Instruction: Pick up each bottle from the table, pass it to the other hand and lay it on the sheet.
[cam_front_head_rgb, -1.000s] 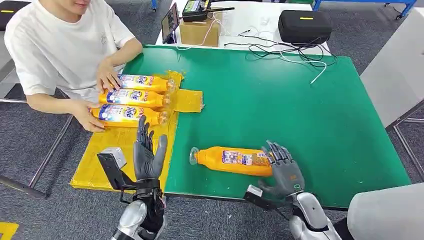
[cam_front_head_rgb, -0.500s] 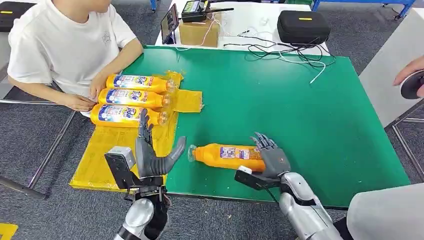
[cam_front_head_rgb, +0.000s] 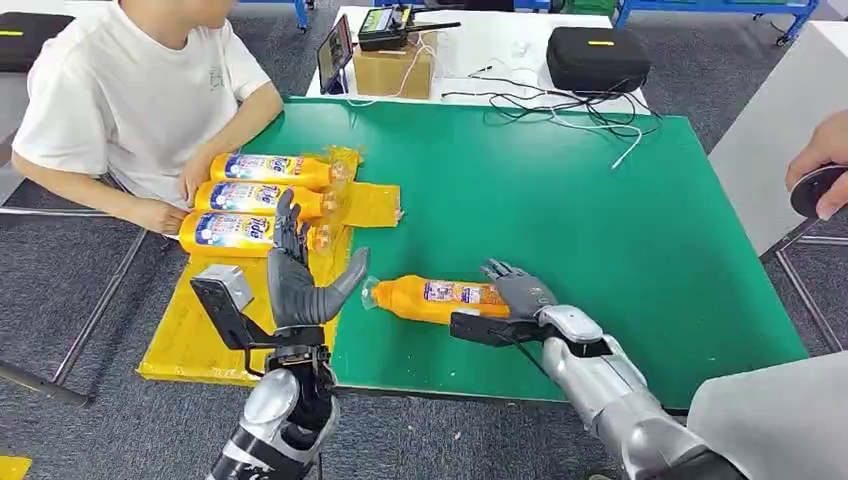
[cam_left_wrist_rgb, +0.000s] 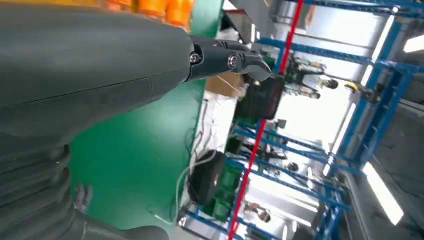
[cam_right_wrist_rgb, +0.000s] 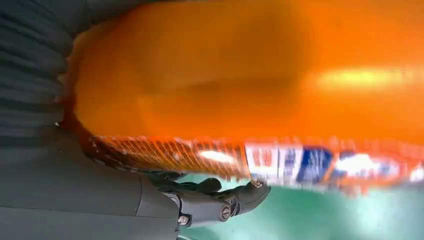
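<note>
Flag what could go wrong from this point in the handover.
1. The right hand holds the orange bottle at its base end, so the long capped end could sag or slip as it reaches the open left hand.
2. Three bottles fill the far end of the yellow sheet, and a person's hand rests beside them; a careless placement might knock either.

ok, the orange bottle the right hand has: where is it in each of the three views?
Head view: the orange bottle is low and centre, on its side over the green table, base in the right hand, cap toward the left hand.
Left wrist view: not in it; the orange at the top edge can't be identified.
Right wrist view: a blurred orange bottle body fills the upper frame.
Shared landmark: the green table.
</note>
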